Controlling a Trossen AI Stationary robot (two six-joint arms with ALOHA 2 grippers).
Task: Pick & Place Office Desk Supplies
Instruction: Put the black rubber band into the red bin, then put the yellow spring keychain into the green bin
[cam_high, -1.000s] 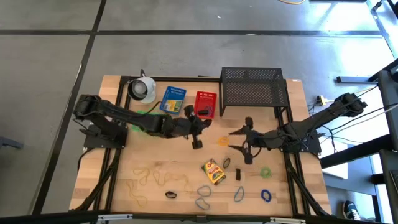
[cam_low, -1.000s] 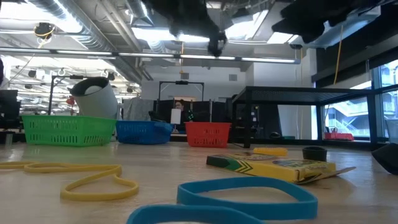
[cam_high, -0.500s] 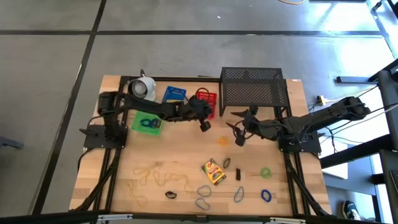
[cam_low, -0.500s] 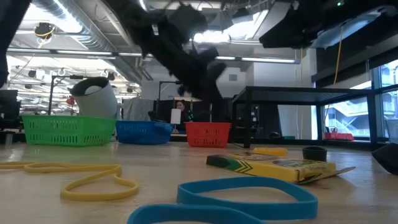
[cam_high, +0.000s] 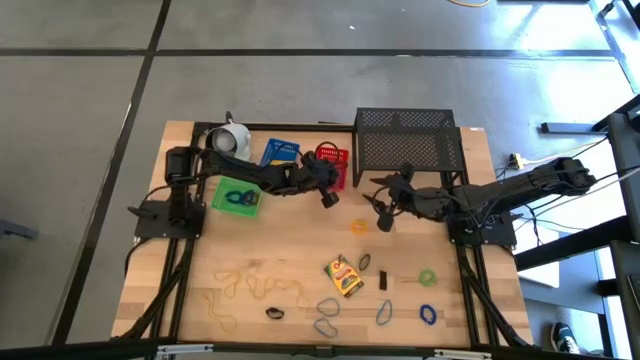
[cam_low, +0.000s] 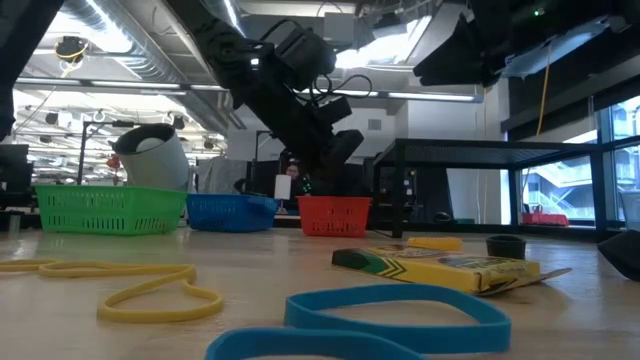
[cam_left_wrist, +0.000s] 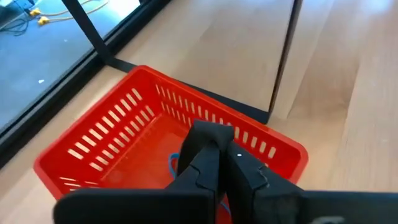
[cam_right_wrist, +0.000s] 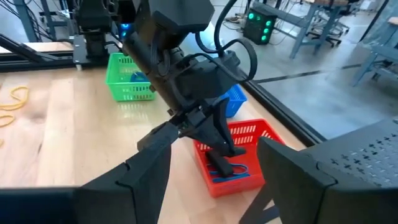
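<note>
The left gripper hangs just over the red basket, and its two fingers are pressed together with nothing between them that can be seen. A blue rubber band lies inside that red basket, right under the fingers.

The right gripper hangs in the air near the front of the black wire rack, close to the red basket, with its fingers spread wide apart and holding nothing.

A blue basket sits beside the red one, then a green basket with a blue band in it, then a white cup.

On the wooden table nearer the front lie a crayon box, small dark clips, and loose bands: yellow ones, blue ones and a green one.
</note>
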